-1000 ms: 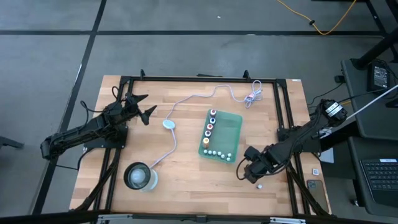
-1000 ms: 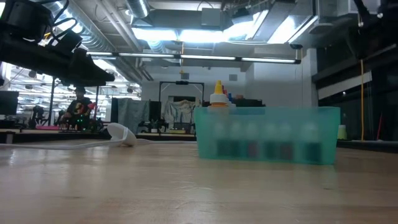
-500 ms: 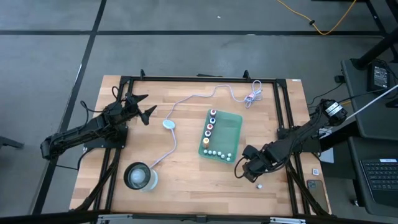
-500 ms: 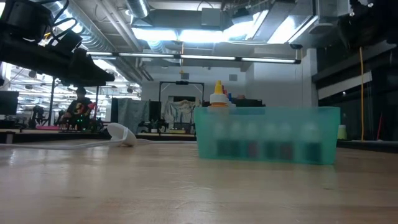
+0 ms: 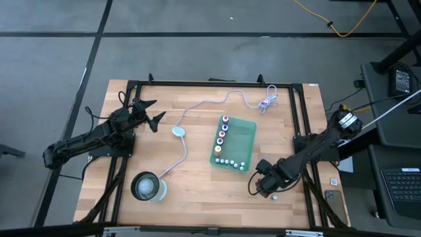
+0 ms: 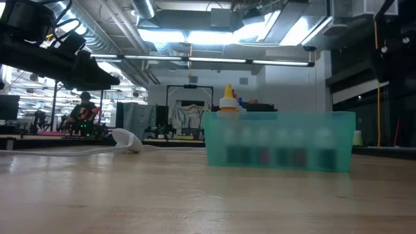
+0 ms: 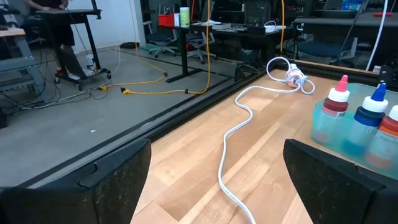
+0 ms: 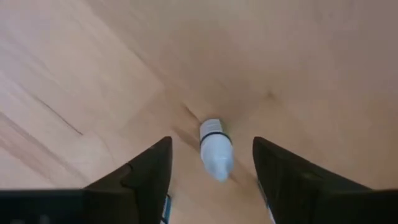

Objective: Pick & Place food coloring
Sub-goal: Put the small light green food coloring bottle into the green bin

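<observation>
Several bottles (image 5: 221,137) stand in my tray (image 5: 245,138); one white bottle (image 8: 215,148) lies between my right gripper's (image 5: 268,189) parted fingers.

Two dark jointed arms; each gripper has broad black fingers (image 8: 146,174).

A small white bottle (image 8: 215,148) lies on the wooden tabletop (image 8: 93,74). The right gripper (image 8: 211,168) has its jaws apart, one on each side of it.
</observation>
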You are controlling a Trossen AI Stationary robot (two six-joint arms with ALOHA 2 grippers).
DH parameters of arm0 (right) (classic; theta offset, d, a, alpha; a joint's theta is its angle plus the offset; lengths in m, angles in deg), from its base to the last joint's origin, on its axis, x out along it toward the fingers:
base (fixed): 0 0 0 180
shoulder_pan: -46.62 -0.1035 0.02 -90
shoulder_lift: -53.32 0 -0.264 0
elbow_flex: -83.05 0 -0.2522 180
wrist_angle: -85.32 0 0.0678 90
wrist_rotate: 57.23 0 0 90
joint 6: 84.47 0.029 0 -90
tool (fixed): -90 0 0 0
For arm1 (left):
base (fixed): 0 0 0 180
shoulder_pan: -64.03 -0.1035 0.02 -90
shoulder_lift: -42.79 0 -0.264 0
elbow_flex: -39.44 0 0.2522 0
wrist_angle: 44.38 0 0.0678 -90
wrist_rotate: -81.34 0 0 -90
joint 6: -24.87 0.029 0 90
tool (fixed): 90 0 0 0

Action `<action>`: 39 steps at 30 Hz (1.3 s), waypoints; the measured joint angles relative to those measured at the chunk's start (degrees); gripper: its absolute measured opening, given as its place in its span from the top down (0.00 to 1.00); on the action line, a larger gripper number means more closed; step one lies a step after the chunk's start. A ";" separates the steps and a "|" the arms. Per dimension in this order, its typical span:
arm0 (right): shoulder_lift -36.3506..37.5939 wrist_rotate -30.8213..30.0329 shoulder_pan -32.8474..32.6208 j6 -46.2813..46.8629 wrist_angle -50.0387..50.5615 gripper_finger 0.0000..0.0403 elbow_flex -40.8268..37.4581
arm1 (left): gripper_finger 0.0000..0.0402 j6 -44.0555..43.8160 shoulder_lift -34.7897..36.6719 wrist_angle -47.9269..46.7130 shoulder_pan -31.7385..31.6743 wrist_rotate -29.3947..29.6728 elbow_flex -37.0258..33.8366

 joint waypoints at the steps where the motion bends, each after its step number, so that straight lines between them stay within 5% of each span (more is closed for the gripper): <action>1: -0.22 0.77 0.00 0.54 -0.36 0.46 -0.33 | 0.10 0.00 0.00 0.00 0.00 0.00 -0.02; 18: -0.53 1.07 -0.22 -1.20 -0.39 0.85 -0.07 | 0.10 0.00 -0.01 0.00 0.00 0.00 -0.01; 29: -0.56 -3.12 3.77 -16.32 22.93 0.82 16.50 | 0.10 0.00 0.00 0.00 0.00 0.00 -0.02; 39: -0.82 -7.45 13.55 -33.87 25.71 0.82 29.10 | 0.10 0.00 0.01 0.00 0.00 0.00 -0.02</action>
